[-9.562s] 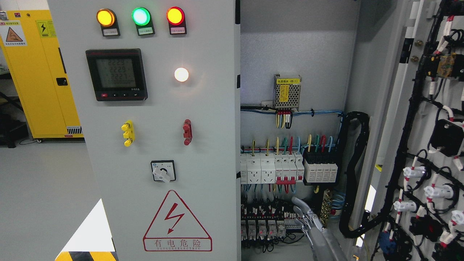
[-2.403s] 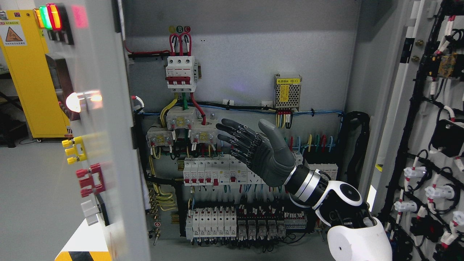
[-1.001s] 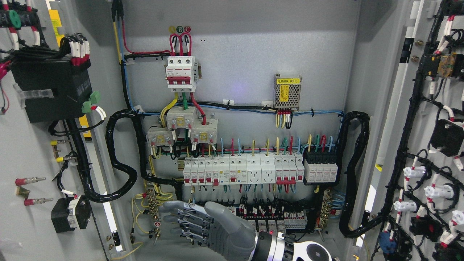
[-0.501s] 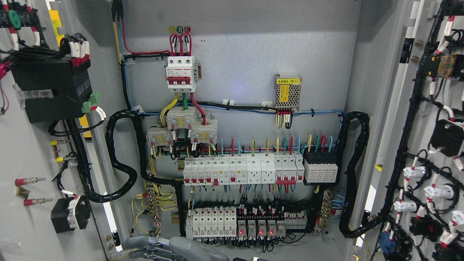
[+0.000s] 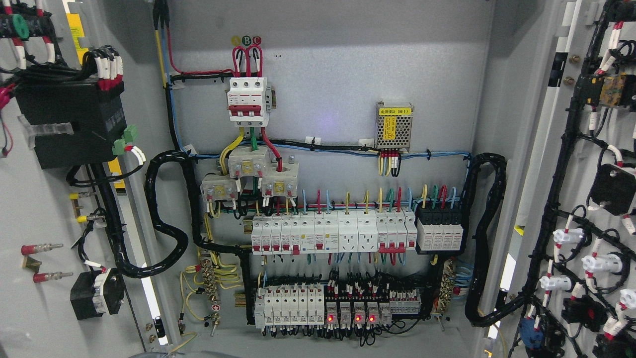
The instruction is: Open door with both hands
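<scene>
Both doors of the grey electrical cabinet stand wide open. The left door (image 5: 35,318) is swung out at the picture's left and shows its inner face, with a black meter housing (image 5: 64,124) and wiring. The right door (image 5: 576,164) hangs open at the right edge, its inside covered by black cable looms and white-capped switch backs. Between them lies the cabinet's back panel (image 5: 338,69). Neither of my hands shows in the head view.
On the back panel sit a red-and-white main breaker (image 5: 247,99), a row of white breakers (image 5: 328,236), a small power supply (image 5: 394,125) and relays with red lamps (image 5: 348,311). Black conduits (image 5: 166,219) loop near both hinges.
My right hand pushed the left door fully open, then moved along the bottom edge and has gone out of the picture. The doors have not moved in the last second.
</scene>
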`<move>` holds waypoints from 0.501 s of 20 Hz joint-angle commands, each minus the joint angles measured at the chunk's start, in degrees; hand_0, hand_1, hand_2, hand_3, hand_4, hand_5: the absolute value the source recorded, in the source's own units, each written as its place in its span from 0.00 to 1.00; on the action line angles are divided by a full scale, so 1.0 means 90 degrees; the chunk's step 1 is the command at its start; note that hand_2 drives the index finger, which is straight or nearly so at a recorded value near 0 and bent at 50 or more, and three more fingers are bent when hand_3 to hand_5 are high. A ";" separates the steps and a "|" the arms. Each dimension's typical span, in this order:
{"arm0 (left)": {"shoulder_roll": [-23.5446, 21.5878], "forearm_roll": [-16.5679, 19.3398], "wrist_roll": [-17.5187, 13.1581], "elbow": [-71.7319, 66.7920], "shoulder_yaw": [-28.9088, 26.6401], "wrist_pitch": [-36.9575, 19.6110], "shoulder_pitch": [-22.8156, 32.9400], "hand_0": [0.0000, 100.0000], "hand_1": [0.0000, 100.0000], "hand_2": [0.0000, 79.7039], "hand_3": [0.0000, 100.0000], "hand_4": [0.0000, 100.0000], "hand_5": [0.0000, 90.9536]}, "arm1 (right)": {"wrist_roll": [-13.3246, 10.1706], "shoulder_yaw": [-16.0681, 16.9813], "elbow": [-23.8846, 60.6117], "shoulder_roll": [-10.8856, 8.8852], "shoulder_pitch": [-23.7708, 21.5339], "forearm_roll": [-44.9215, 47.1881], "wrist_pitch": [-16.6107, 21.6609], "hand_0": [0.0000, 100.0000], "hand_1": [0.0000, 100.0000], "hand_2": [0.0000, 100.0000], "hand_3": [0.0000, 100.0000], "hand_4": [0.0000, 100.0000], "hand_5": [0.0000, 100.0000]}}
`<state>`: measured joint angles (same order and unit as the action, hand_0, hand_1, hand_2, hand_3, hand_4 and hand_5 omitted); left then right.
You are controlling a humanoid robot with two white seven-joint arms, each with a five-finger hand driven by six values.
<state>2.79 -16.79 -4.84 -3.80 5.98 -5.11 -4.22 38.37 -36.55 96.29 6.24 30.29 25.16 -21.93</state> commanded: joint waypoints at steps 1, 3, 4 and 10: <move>-0.0007 0.0000 0.0001 -0.0007 0.0000 0.0001 0.0000 0.00 0.00 0.00 0.00 0.00 0.00 | -0.0180 -0.0528 0.0043 0.0254 0.0023 -0.0188 0.0054 0.22 0.00 0.00 0.00 0.00 0.00; 0.0002 0.0000 0.0001 0.0012 0.0000 0.0001 0.0000 0.00 0.00 0.00 0.00 0.00 0.00 | -0.0337 -0.0597 0.0043 0.0254 0.0042 -0.0188 0.0044 0.21 0.00 0.00 0.00 0.00 0.00; 0.0002 0.0000 0.0001 0.0012 0.0000 0.0001 0.0000 0.00 0.00 0.00 0.00 0.00 0.00 | -0.0357 -0.0636 0.0043 0.0254 0.0052 -0.0179 0.0044 0.21 0.00 0.00 0.00 0.00 0.00; 0.0002 0.0000 0.0001 0.0012 0.0000 0.0001 0.0000 0.00 0.00 0.00 0.00 0.00 0.00 | -0.0377 -0.0939 0.0043 0.0254 0.0198 -0.0179 0.0054 0.21 0.00 0.00 0.00 0.00 0.00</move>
<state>2.79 -16.79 -4.84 -3.76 5.98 -5.09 -4.22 35.12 -40.60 96.53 7.61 31.13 23.79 -21.47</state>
